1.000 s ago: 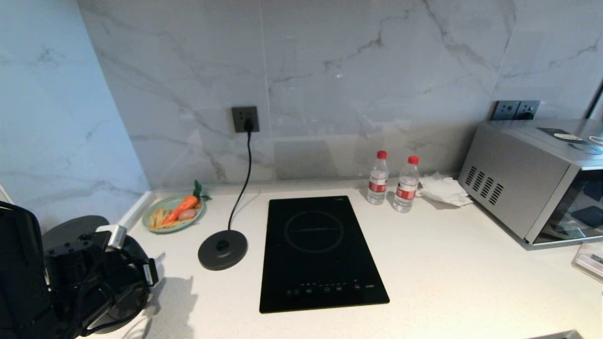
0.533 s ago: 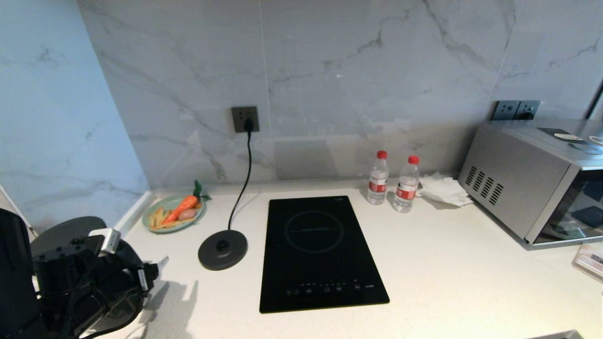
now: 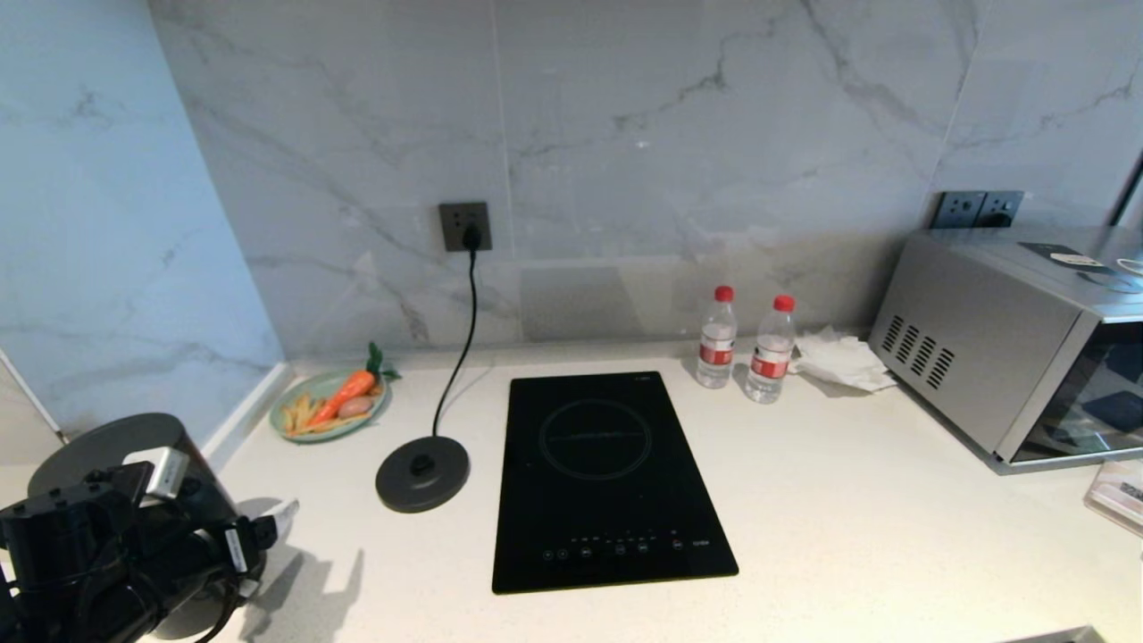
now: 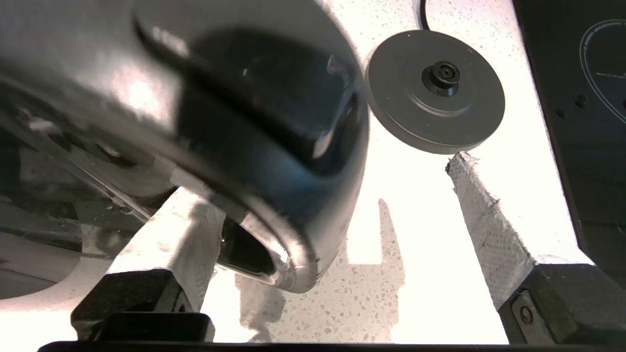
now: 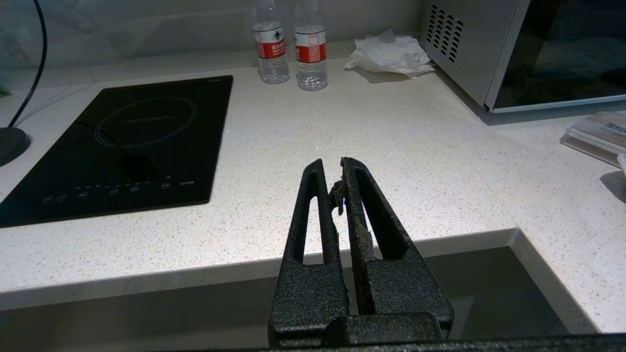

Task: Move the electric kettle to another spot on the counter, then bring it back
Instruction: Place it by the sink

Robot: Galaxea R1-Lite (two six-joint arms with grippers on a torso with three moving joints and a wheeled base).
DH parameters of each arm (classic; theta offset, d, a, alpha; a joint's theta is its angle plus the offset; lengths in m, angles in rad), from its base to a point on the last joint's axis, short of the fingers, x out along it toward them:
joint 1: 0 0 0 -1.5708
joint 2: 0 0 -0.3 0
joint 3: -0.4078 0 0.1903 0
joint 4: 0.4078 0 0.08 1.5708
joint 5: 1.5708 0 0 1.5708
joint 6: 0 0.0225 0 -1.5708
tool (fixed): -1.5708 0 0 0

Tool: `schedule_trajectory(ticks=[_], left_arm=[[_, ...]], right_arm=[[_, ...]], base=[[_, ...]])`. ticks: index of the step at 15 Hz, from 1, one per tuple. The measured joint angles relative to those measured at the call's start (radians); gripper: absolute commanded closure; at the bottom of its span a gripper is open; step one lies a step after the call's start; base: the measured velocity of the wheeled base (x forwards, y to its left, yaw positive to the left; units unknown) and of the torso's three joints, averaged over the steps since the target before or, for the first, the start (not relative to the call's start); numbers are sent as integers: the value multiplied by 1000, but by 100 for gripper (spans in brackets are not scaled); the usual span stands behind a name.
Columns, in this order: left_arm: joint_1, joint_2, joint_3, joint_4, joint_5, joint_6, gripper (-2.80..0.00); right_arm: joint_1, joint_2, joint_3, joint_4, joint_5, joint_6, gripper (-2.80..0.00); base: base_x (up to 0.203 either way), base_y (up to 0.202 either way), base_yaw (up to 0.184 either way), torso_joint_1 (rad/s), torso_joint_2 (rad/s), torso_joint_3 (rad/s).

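Note:
The electric kettle [image 3: 98, 442] stands at the far left of the counter [image 3: 848, 518], its round dark-grey lid showing behind my left arm. In the left wrist view its glossy black handle [image 4: 254, 122] lies between the fingers of my left gripper [image 4: 337, 195], close to one taped finger [image 4: 186, 234] and well apart from the other finger [image 4: 484, 220]. That gripper is open and grips nothing. My right gripper [image 5: 332, 164] is shut and empty, hanging before the counter's front edge, outside the head view.
The corded base disc [image 3: 422, 474] lies right of the kettle, beside the black hob [image 3: 598, 482]. A plate of toy vegetables [image 3: 330, 406] sits at the back left. Two water bottles [image 3: 716, 338], crumpled tissue [image 3: 839, 362] and a microwave [image 3: 1000, 339] stand at the back right.
My left gripper's fingers have spread apart off the kettle's handle. The left arm has drawn back toward the lower left, uncovering more of the lid. The right arm has not moved.

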Motion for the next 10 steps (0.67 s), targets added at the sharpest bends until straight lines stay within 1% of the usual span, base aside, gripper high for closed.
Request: schedule_trajectory(ticks=[4,7,8,10], left_arm=[[-56,0,-10,-1,2,4,-280],[-77,12,-43,-1,3,8,-280],[-79,13,-50,-1,2,8,-280],[-82,14,-56,-1,2,4,-280]], right_arm=[[0,0,0,0,0,0,0],[0,0,0,0,1,0,0],[0,0,0,0,1,0,0],[0,0,0,0,1,0,0]], base=[[0,0,0,0,0,0],[0,0,0,0,0,0],[-122,0,-3,11,13,2],[-187,0,-5,-3,4,9]])
